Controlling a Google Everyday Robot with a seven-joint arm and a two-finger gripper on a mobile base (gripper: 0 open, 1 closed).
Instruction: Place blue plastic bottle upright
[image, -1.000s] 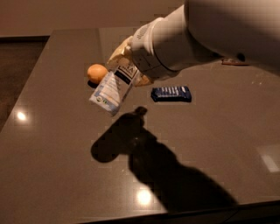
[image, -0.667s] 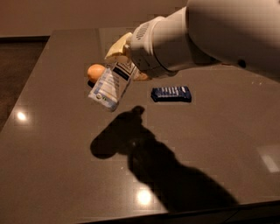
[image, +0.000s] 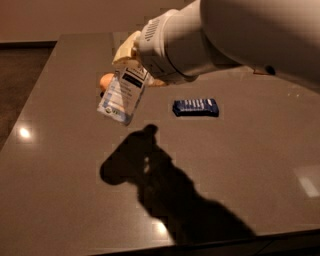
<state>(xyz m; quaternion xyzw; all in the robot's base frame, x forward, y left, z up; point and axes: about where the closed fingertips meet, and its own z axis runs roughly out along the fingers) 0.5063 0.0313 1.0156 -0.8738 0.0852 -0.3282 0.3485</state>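
The blue plastic bottle (image: 122, 95) hangs tilted above the dark table (image: 60, 190). Its base points down and left, and its pale blue-and-white label with the dark panel faces me. Its cap end is hidden under the gripper. My gripper (image: 131, 56) is at the upper end of the bottle, shut on it and holding it in the air. The bottle's and arm's shadow falls on the table below and to the right. The big white arm fills the upper right of the view.
A flat dark blue snack wrapper (image: 196, 107) lies on the table right of the bottle. An orange round thing (image: 105, 80) sits just behind the bottle, partly hidden. The table's left edge (image: 30, 100) borders darker floor.
The gripper with the bottle has risen slightly and the bottle has tipped a little nearer to vertical. The wrapper and the orange thing have not moved.
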